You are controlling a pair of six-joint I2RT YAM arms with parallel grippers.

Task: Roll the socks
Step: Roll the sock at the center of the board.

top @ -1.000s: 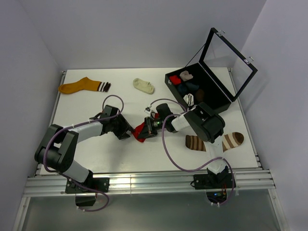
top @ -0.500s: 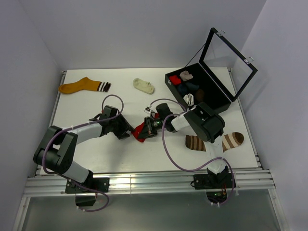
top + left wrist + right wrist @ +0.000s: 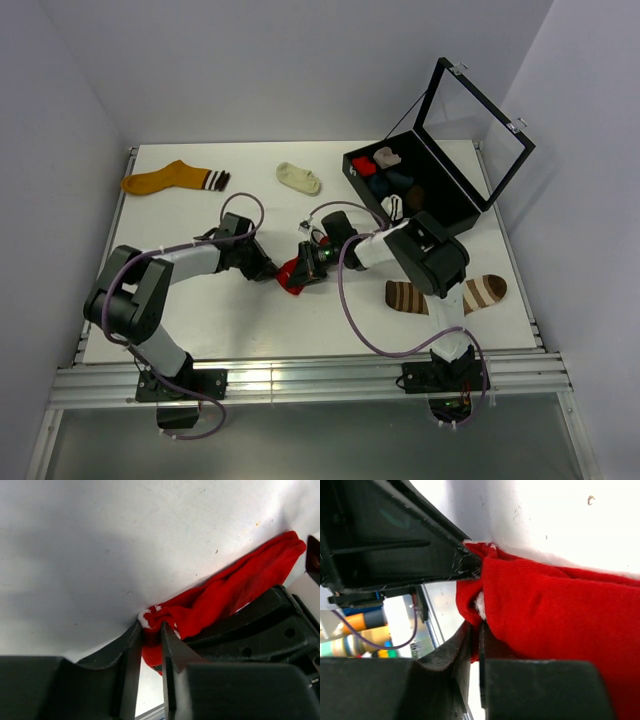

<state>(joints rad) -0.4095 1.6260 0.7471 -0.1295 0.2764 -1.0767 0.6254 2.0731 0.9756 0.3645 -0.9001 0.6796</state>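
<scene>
Left wrist view: left jaws pinch the red sock (image 3: 225, 595).

White table (image 3: 250, 320) between pale lilac walls (image 3: 300, 70)

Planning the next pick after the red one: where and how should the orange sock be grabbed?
Probably best to pinch the striped cuff from straight above: the orange sock lies flat and alone, its cuff end toward the middle of the table.
</scene>
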